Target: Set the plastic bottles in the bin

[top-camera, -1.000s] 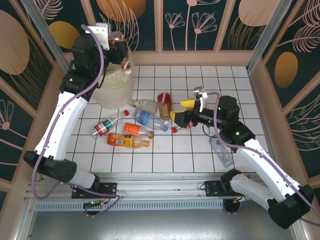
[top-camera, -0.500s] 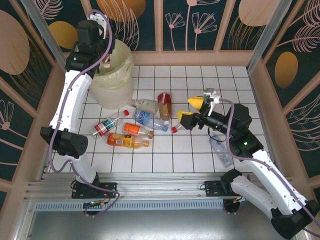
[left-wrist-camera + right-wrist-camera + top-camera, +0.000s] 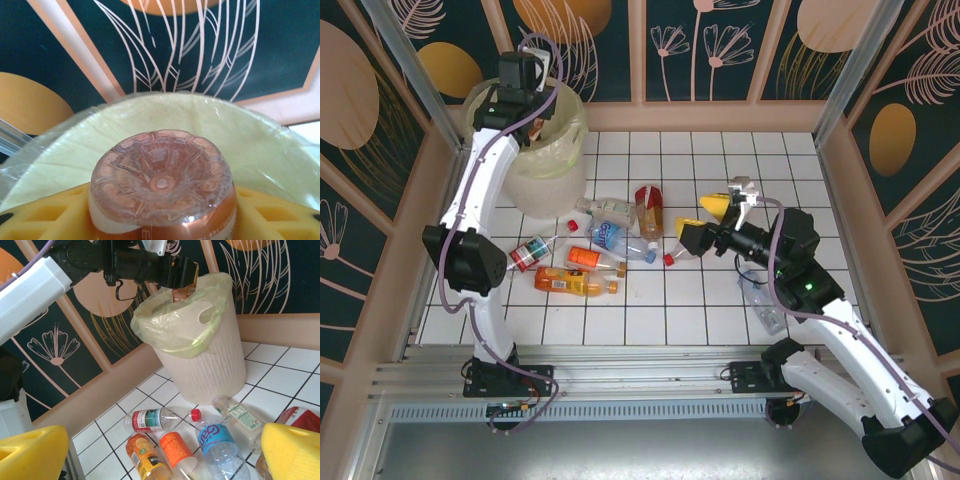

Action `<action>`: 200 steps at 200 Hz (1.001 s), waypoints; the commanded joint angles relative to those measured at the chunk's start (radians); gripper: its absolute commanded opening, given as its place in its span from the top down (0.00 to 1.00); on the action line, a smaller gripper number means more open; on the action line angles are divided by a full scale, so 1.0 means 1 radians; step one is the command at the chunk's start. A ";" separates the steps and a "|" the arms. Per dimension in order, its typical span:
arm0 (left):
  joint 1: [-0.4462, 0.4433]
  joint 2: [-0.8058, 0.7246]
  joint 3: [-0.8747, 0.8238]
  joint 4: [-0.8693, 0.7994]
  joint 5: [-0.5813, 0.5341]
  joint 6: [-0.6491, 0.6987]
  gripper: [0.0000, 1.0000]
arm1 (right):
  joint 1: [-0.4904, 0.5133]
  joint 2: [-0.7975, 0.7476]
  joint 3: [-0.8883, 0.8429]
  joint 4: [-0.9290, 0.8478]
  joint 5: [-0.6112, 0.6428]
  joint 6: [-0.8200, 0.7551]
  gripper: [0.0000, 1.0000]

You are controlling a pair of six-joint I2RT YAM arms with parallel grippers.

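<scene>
Nearest the arm bases, the white tiled worktop point(image 3: 720, 310) carries at least seven loose plastic bottles, all lying flat and all left to clear. A crumpled clear bottle point(image 3: 761, 302) lies alone at 4 o'clock. The rest cluster toward 9 o'clock of centre, where an orange-filled bottle point(image 3: 572, 282) lies with its long axis from 9 to 3 o'clock, cap toward 3. At the cluster's 3 o'clock edge hovers the right claw point(image 3: 701, 221), yellow pads spread wide and empty. Farther off, in the 11 o'clock corner, stands the round white ribbed bin lined with a pale yellow bag point(image 3: 552, 185). Over its mouth the left claw point(image 3: 181, 276) pinches a brown-tinted clear plastic bottle point(image 3: 162, 182) across the body. It seems to hang roughly on end, ridged base up, neck down toward the bag. This one looks a release short of binned; I judge much of the job is ahead.
</scene>
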 commanded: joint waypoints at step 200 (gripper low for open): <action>0.019 -0.302 -0.192 0.036 0.426 -0.315 0.11 | 0.007 0.078 -0.006 -0.090 0.194 0.031 0.02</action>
